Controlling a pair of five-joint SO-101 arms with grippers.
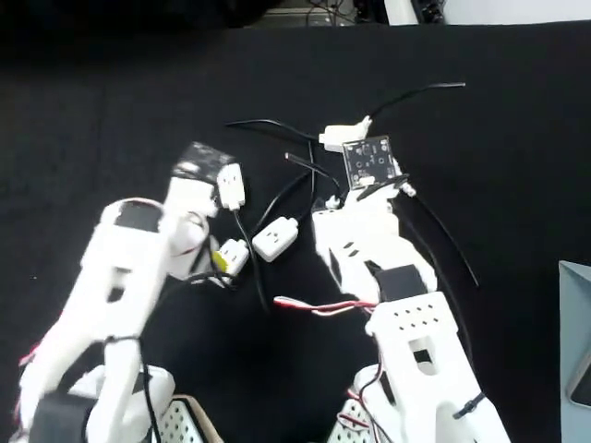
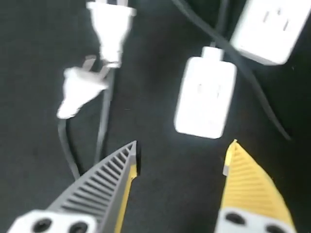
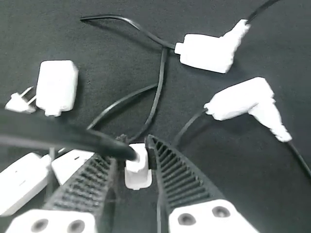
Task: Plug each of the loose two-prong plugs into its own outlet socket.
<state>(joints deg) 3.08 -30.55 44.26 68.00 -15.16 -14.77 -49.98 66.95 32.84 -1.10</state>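
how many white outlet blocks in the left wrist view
2: one outlet block just ahead of the left gripper, another beyond it, cut by the frame edge. Others may be hidden.

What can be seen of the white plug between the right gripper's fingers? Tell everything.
The plug is a small white block, plastic by its look, smooth with rounded corners. A black cable leaves one end; its prongs are hidden. It sits clamped between the black ribbed fingers of the right gripper, touching both.
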